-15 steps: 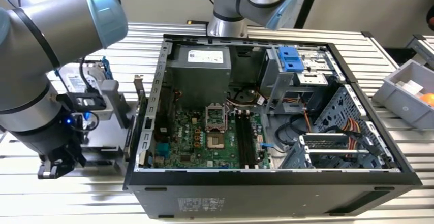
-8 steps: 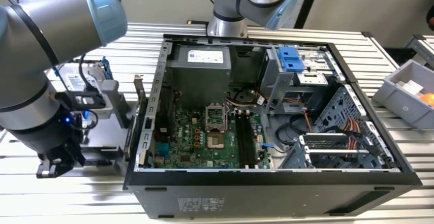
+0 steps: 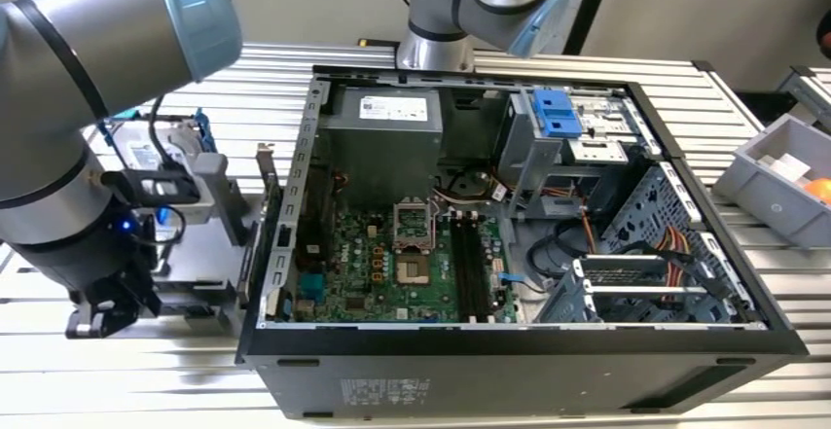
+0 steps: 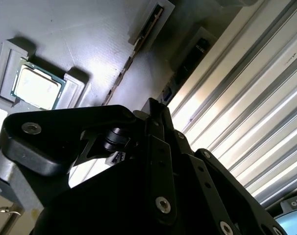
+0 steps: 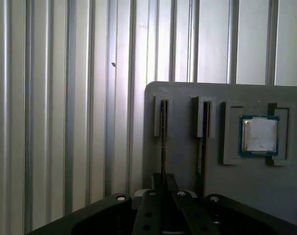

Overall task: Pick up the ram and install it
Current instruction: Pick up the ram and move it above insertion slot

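Two thin ram sticks stand on edge in slots of a grey holder (image 5: 187,98). In the first wrist view one ram stick (image 5: 163,142) runs straight into my gripper (image 5: 163,191); the other (image 5: 204,142) stands beside it. The second wrist view shows that same ram (image 4: 124,68) edge-on, just beyond the gripper (image 4: 153,110). In the exterior view the gripper (image 3: 111,314) hangs low over the holder (image 3: 208,254), at the exterior view's left of the open computer case. The black ram slots (image 3: 468,264) on the green motherboard (image 3: 377,254) look bare.
A square processor chip (image 5: 259,135) lies in a recess of the same holder. The open computer case (image 3: 520,361) fills the middle of the slatted metal table (image 3: 156,390). A grey bin (image 3: 779,171) stands at the exterior view's right.
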